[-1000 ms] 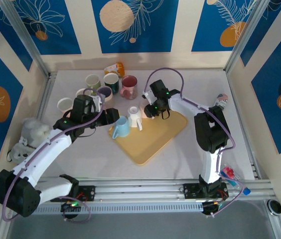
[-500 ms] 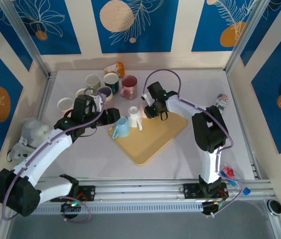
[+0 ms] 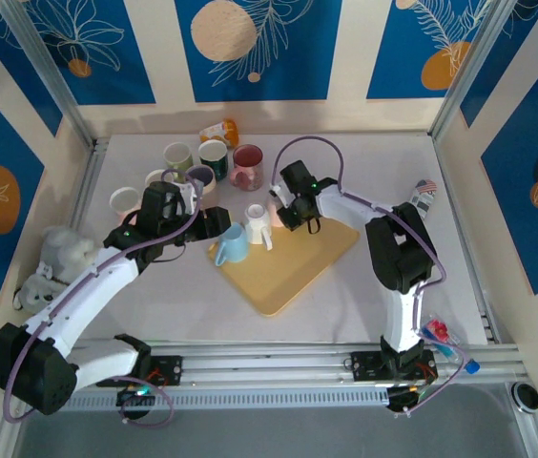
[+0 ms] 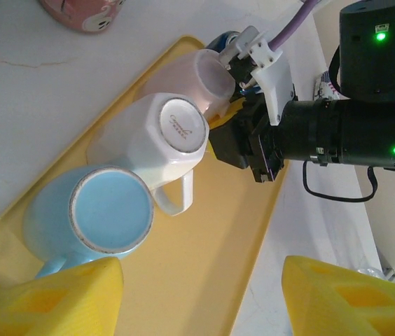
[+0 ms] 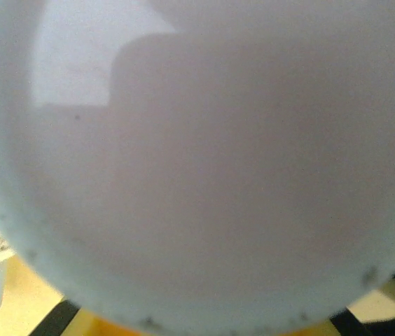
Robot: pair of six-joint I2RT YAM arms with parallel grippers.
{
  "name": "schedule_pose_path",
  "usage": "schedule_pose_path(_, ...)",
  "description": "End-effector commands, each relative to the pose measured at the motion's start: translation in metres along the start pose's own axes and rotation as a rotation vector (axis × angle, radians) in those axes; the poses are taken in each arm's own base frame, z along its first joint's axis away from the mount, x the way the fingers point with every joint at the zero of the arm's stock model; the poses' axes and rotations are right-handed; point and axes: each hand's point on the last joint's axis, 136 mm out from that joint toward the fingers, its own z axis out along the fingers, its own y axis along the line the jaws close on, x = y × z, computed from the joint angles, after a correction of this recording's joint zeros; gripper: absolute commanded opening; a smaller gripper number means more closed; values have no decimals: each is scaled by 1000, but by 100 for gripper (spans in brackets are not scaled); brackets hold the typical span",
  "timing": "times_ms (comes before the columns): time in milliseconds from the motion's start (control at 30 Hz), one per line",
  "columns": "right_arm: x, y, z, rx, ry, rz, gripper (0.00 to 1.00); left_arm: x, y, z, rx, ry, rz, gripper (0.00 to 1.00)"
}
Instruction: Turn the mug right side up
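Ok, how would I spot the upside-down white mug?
Start at the yellow tray mid-table. Three mugs huddle at its far left end; the white mug sits between the light blue mug and the pale mug at the right claw. Only it shows a printed stamp on its upturned base.

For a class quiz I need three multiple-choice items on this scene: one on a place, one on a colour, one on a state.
1. Where does the light blue ceramic mug stand? A on the flat yellow plastic tray; B on the bare table; C on another mug.
2. What colour are the fingers of the left gripper? A black; B yellow; C red.
3. How does the white faceted mug stand? A upright; B on its side; C bottom up.
Key: A, tray under it; B, both show yellow; C, printed base faces up.
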Motion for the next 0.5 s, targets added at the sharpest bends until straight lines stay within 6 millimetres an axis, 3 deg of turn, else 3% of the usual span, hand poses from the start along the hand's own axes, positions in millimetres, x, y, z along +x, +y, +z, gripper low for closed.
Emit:
schedule_pose_path(0,-30,9,-46,-33,-149,16,0,-4,-15,-4,55,-25,1,62)
schedule_pose_path(267,-43,31,-117,-109,-300,62,0,-12,-30,-13,152,-104,2,63)
schedule_pose_path(467,-54,57,-189,-223,-460,82,0,-16,-53,-27,274,-135,-3,64)
